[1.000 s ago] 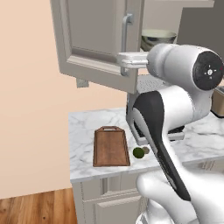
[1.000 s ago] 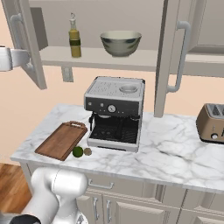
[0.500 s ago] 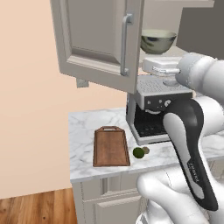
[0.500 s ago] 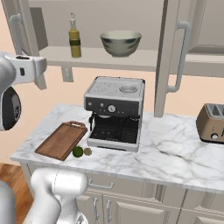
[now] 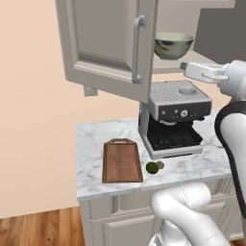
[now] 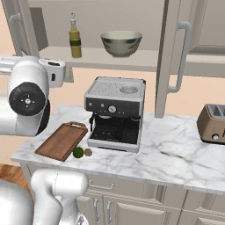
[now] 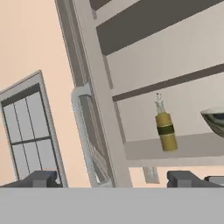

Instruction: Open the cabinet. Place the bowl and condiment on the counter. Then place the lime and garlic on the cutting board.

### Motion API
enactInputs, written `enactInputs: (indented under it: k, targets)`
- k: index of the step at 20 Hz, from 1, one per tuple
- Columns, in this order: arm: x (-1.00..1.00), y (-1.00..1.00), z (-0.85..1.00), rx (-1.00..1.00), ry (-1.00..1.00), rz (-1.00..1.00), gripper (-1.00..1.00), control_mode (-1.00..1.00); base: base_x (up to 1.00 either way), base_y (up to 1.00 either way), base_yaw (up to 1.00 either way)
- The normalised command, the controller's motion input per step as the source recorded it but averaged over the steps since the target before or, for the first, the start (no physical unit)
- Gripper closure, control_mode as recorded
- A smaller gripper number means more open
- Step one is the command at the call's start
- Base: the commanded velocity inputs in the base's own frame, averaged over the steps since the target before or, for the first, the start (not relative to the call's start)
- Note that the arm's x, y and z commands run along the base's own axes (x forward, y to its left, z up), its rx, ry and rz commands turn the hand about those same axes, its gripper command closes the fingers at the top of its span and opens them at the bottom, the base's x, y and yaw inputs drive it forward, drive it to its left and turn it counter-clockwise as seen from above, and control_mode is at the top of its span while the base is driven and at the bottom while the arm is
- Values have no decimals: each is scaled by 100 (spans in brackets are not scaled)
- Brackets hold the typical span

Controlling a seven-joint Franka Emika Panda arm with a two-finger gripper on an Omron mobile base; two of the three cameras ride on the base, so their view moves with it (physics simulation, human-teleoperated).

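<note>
Both doors of the cabinet (image 5: 108, 45) stand open, the left one swung out with its silver handle (image 5: 138, 48) facing me. On its lower shelf stand the condiment (image 6: 75, 37) and the bowl (image 6: 121, 43). My gripper (image 5: 186, 70) hovers open and empty in front of that shelf, below the bowl's level. In the hand view my gripper (image 7: 113, 179) faces the condiment (image 7: 166, 130), with the bowl's rim (image 7: 215, 120) at the right edge. On the counter (image 6: 176, 145) lies the cutting board (image 6: 61, 140), with the lime (image 6: 78, 152) and garlic (image 6: 88, 152) just off its corner.
A coffee machine (image 6: 115, 112) stands on the counter under the shelf, right of the board. A toaster (image 6: 213, 124) sits at the far right. The open right door (image 6: 176, 52) hangs out over the counter. The left door's edge and handle (image 7: 83, 131) are close on the hand's left.
The hand has swung away from the left door's edge, rightward in the left base view, and come in front of the shelf. The door stays open; the jaws stay wide.
</note>
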Motion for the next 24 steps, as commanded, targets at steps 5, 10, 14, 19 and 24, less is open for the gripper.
enactInputs:
  k: [5,10,14,19,24]
  targets:
    - [0,-31,0,8,0,19,-100,-100,0,0,0]
    - [12,-2,0,1,4,12,-100,-100,0,0,0]
    - [32,1,0,0,8,10,-100,-100,0,0,0]
    - [41,3,-2,0,8,9,-100,-100,0,0,0]
    - [42,2,-3,0,6,9,-100,-100,0,0,0]
